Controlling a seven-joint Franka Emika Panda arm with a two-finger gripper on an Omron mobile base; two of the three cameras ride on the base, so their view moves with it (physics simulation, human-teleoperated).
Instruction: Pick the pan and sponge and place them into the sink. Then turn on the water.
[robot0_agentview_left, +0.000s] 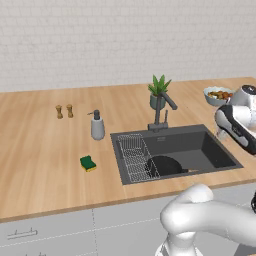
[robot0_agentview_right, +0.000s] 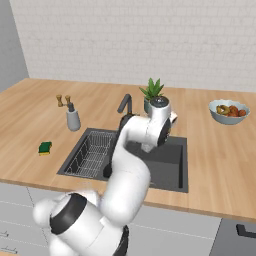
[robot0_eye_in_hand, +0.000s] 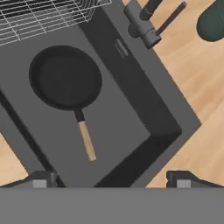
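Sink (robot0_eye_in_hand: 131, 113) floor holds pan (robot0_eye_in_hand: 65, 76); fingers (robot0_eye_in_hand: 40, 180) spread above, empty.

The pan is in full view; the rack (robot0_eye_in_hand: 39, 17) is cut off.

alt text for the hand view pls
Looking down into the dark grey sink, where the black pan lies flat on the bottom, its wooden handle toward the camera. A wire rack sits at the top edge, the faucet stands on the sink's dark rim, and the open hand holds nothing.
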